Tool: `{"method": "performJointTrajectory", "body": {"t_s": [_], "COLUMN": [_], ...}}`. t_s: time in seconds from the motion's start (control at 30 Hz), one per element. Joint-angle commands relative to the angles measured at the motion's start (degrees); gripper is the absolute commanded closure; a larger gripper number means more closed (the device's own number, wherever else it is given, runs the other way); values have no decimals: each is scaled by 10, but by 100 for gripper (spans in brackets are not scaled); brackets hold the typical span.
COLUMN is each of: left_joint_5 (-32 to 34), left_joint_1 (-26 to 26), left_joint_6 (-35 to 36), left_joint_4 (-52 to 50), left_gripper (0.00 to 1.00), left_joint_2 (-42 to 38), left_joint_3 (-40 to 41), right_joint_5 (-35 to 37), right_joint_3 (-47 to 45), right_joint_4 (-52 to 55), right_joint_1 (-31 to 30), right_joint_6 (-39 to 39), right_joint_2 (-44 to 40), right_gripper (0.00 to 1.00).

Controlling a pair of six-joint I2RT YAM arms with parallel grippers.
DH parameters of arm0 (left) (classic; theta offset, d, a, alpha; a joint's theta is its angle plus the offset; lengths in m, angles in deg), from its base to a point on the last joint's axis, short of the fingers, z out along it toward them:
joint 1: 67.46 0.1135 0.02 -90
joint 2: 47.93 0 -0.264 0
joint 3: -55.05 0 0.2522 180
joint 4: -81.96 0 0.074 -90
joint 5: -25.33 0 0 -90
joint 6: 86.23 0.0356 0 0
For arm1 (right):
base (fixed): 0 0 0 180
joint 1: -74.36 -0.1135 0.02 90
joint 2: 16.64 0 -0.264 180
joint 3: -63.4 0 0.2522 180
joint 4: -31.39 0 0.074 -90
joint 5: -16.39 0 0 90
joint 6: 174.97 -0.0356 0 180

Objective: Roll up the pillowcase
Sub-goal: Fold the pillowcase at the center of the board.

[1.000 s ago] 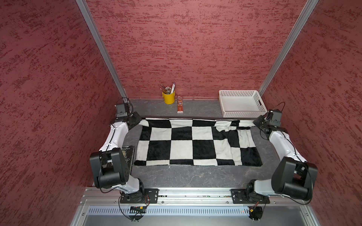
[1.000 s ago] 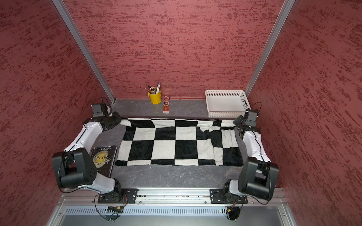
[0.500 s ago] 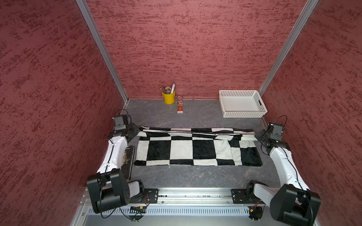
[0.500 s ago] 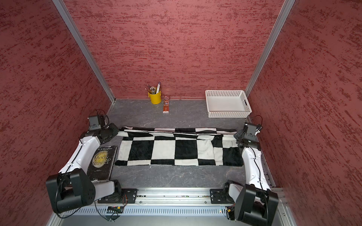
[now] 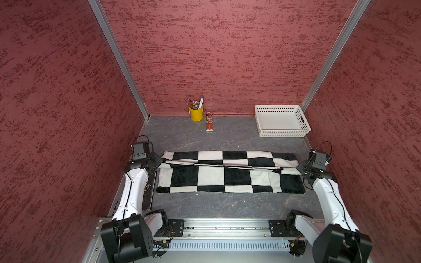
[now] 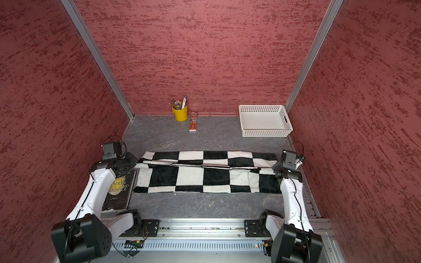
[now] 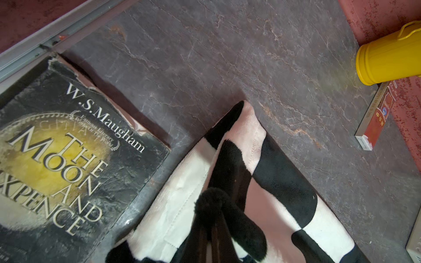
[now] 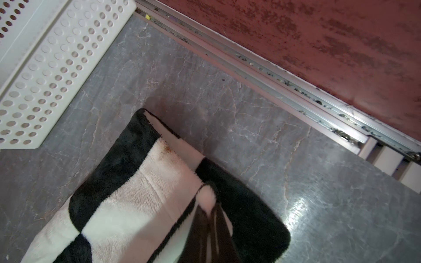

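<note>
Lying flat, the checkered pillowcase (image 5: 230, 175) has its far edge folded over.

Pillowcase (image 5: 230, 175): lies across the middle of the table (image 5: 216, 205), with its far part folded over toward the near side.
Left gripper (image 5: 159, 162): at the left end of the fold, pinching the cloth.
Right gripper (image 5: 298, 167): at the right end of the fold, pinching the cloth.
Book (image 6: 118, 191): flat on the table, just beside the pillowcase on its left.
Pen cup (image 5: 196, 113): against the back wall, well behind the pillowcase.
Small box (image 5: 209, 123): just right of the pen cup.
Basket (image 5: 282, 133): in the far right corner.
</note>
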Motion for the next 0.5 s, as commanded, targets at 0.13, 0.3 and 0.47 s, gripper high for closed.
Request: {"method": "performJointTrajectory", "body": {"t_s": [0.13, 0.3, 0.47], "left_joint_5": [79, 116, 121], "left_joint_1": [-3, -11, -22], "left_joint_6": [-34, -55, -67], "left_joint_4": [-76, -125, -145], "left_gripper": [100, 100, 100], "left_joint_2": [-31, -53, -75], "left_joint_3": [5, 7, 8], "right_joint_5": [76, 92, 100], "right_joint_3": [-8, 0, -5], "right_joint_4": [36, 54, 52], "right_joint_1": [7, 7, 8], "right_joint_6": [-21, -22, -23], "right_joint_2": [-18, -13, -11], "right_gripper": [100, 100, 100]}}
